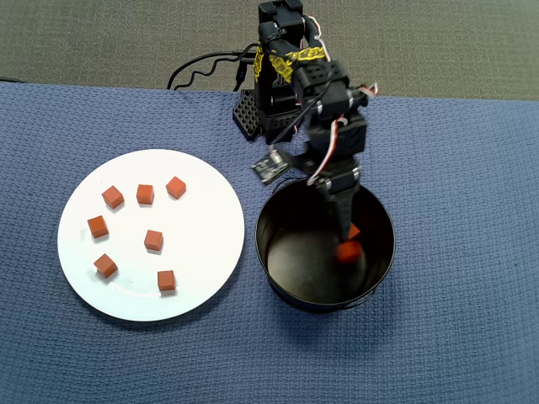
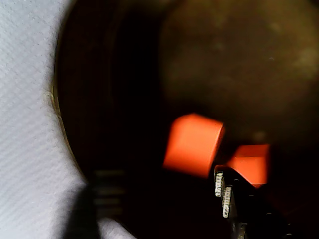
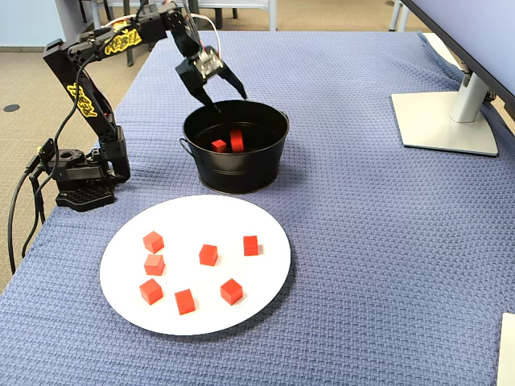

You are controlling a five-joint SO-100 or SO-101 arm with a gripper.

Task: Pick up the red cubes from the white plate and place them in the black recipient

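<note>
Fixed view, near to far: white plate (image 3: pixel 195 318) sits closest on the blue cloth (image 3: pixel 362 241), with seven red cubes (image 3: pixel 208 254) loose on it, none touching. Overhead view shows the same seven (image 1: pixel 152 240) on the plate (image 1: pixel 206 252).

Behind the plate, close but apart from it, the black recipient (image 3: pixel 235 169). Two cubes are inside: one smaller-looking (image 3: pixel 219 145), one beside it (image 3: pixel 236 140) that may be mid-drop or resting against the wall, can't tell which. Wrist view confirms two orange-red cubes against the dark interior (image 2: pixel 194 144), blurred.

Gripper (image 3: pixel 227 92) hangs just above the pot rim with its jaws spread wide, nothing between them. In the overhead view it points down into the pot (image 1: pixel 347 220).

Off to the sides: arm base at the left edge of the fixed view, monitor stand (image 3: pixel 447 121) far right.

Progress estimate: two of nine in, seven left. Release looks done; next step is likely a swing over to the plate for another cube.
</note>
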